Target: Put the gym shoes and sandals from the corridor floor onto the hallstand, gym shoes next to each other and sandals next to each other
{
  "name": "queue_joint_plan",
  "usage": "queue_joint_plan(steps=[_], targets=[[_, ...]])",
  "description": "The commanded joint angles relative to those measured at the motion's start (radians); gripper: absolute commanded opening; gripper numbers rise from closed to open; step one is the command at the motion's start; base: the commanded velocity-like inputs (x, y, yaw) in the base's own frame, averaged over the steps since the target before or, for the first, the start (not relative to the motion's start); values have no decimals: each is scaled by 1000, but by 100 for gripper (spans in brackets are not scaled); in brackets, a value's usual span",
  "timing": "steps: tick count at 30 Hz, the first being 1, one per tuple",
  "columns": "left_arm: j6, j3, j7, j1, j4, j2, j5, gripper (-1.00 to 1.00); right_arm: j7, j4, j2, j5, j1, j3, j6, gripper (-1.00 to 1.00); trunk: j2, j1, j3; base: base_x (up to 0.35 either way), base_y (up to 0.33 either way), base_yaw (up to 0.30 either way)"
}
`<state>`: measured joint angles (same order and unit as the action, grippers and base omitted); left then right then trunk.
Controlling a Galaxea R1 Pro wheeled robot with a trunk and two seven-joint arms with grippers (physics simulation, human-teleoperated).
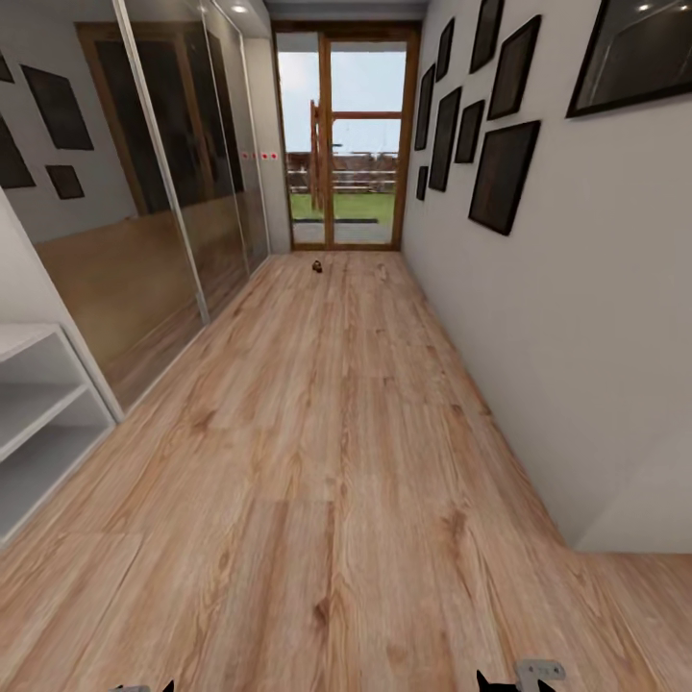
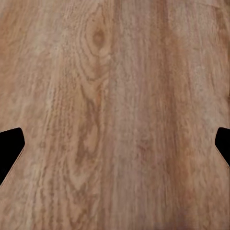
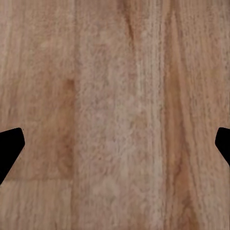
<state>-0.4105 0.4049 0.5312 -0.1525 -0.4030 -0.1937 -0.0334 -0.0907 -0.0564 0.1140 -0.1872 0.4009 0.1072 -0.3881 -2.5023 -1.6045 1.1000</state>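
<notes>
Far down the corridor floor (image 1: pixel 336 461), a small dark shape (image 1: pixel 316 266) (perhaps footwear) lies ahead of left gripper (image 2: pixel 115 143) and right gripper (image 3: pixel 115 143), both spread, empty.

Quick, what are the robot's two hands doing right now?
Left gripper: open, holding nothing, above the floor.
Right gripper: open, holding nothing.

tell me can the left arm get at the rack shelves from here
Probably not yet. The rack stands at the corridor's left edge, ahead of the left gripper, whose open fingers hang over bare floor. Nothing blocks the way, but the robot likely needs to move closer.
</notes>
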Motion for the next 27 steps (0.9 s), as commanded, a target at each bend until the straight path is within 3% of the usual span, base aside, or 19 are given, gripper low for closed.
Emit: queue_joint_plan(steps=[1, 27], targets=[[1, 6, 10, -1, 1, 0, -3, 100, -4, 1, 1, -11, 1, 8, -4, 100, 0, 0, 1, 338, 0, 0], [1, 6, 10, -1, 1, 0, -3, 100, -4, 1, 6, -9, 1, 8, -5, 100, 0, 0, 1, 338, 0, 0]])
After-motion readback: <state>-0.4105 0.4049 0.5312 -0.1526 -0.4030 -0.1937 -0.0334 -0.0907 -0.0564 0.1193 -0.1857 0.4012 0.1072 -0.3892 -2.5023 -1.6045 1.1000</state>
